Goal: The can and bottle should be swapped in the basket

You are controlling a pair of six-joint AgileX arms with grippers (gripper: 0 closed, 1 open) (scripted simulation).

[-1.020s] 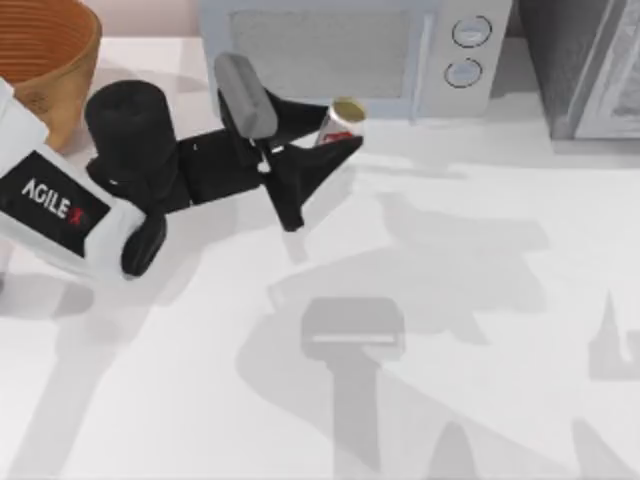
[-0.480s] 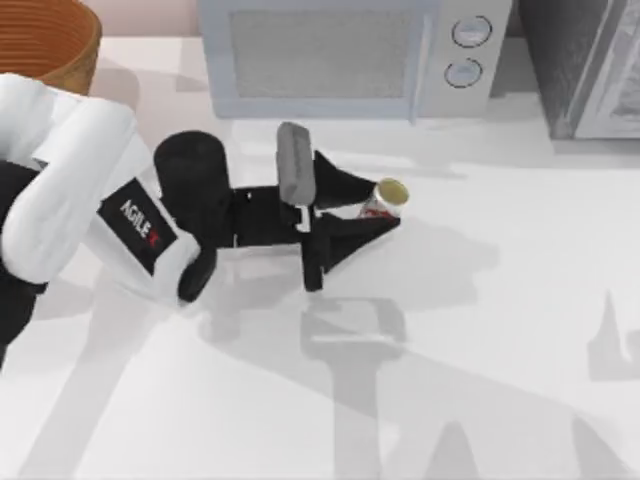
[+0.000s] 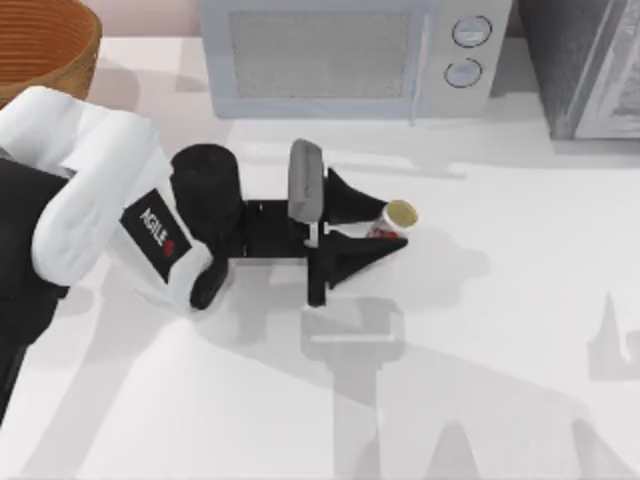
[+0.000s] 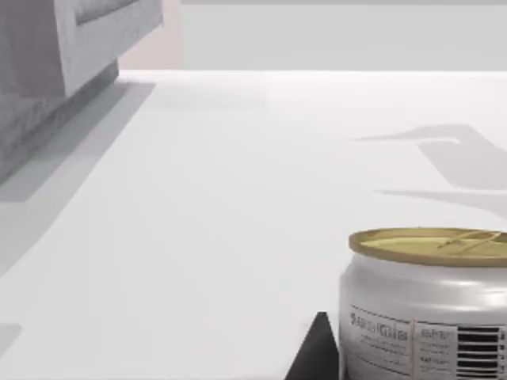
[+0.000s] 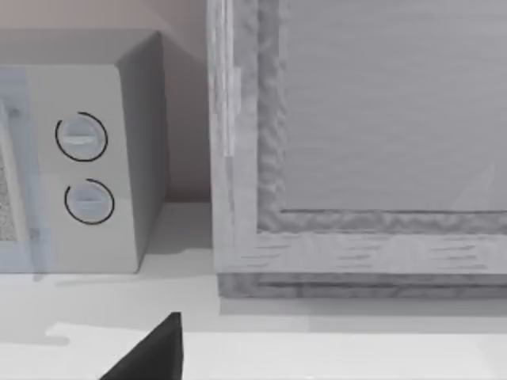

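The can has a white and red label and a dull gold top. It stands upright between the black fingers of my left gripper, which is shut on it in front of the microwave. The left wrist view shows the can close up beside one fingertip. The orange-brown wicker basket sits at the table's far left back corner, partly cut off, well away from the can. The bottle is out of view. My right arm is parked off to the right.
A pale grey microwave stands along the back edge, also visible as the microwave in the right wrist view. A grey cabinet stands at the back right. Bare white table spreads across the front and right.
My left gripper has carried the can away from the microwave's front, toward the right and the table's middle. The left arm has swung along with it.
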